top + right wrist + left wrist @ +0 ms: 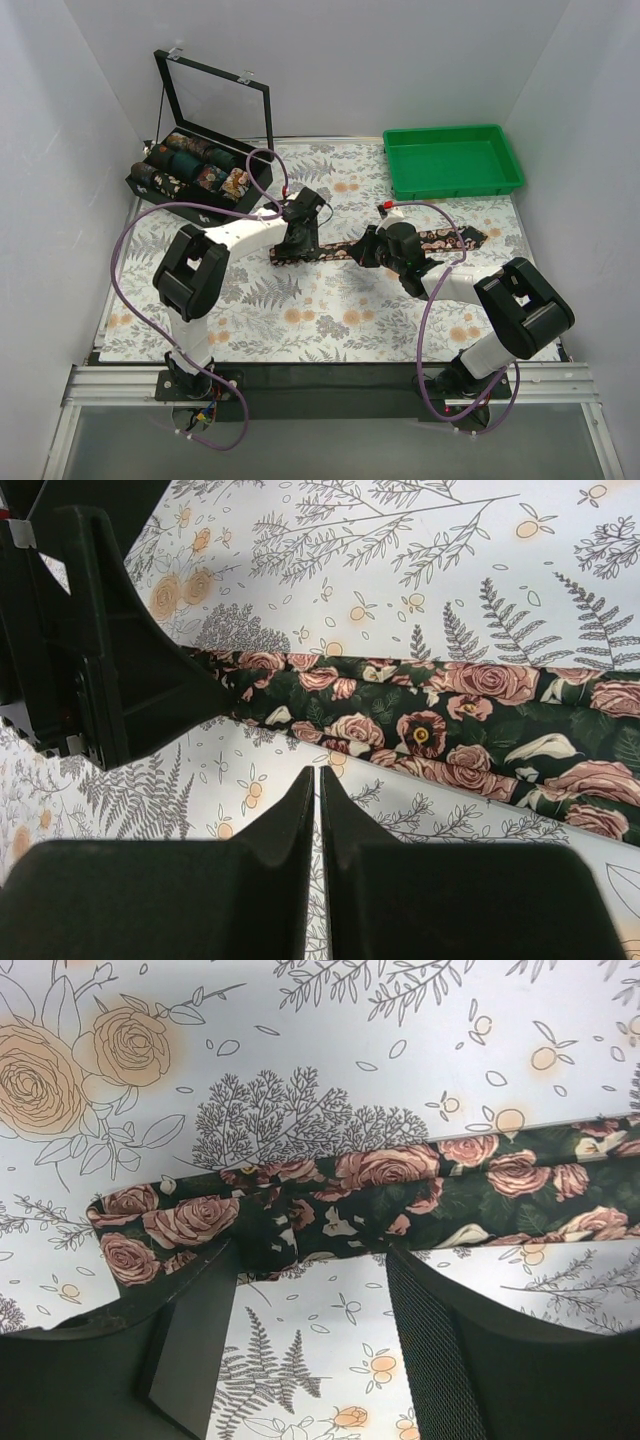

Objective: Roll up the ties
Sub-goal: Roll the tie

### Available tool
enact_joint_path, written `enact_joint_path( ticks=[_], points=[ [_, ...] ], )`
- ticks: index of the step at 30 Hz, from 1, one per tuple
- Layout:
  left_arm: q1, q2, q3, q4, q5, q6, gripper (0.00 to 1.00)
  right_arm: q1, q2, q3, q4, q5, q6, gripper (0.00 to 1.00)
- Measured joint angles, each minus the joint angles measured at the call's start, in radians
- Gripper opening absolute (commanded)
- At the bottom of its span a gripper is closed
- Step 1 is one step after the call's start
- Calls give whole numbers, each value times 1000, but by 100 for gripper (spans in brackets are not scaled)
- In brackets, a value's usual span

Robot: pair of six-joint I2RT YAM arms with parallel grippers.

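Between the parted jaws of the left gripper [312, 1255] lies the narrow end of the tie [430, 1185]. Just beside the strip stands the right gripper [318, 780], closed and empty. Fabric seems soft, light, slippery; I would pinch the very end.

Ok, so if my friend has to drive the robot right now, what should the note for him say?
The left gripper is open, its jaws astride the bunched left end of the tie.
The right gripper is shut and empty, tips just beside the tie's near edge, about mid-length.
The tie lies flat across the table cover.
Done: rolled ties sit in the black case, far left.
Left to do: roll this tie.
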Motion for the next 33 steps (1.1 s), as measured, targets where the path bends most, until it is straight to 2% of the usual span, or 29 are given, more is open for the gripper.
enact_joint_path(
  ticks=[8, 20, 26, 28, 33],
  points=[
    [0, -80, 1, 0, 19, 6, 67, 0, 0, 0, 0, -23, -23, 11],
    [23, -171, -5, 8, 25, 8, 71, 0, 14, 69, 1, -146, -62, 13],
    [146, -348, -174, 61, 64, -3, 72, 3, 108, 181, 19, -267, -70, 15],
    [222, -415, -265, 95, 103, -9, 71, 9, 166, 235, 21, -309, -67, 16],
    [315, -442, -407, 184, 245, -15, 69, 42, 322, 386, 31, -409, -46, 16]
  ],
)
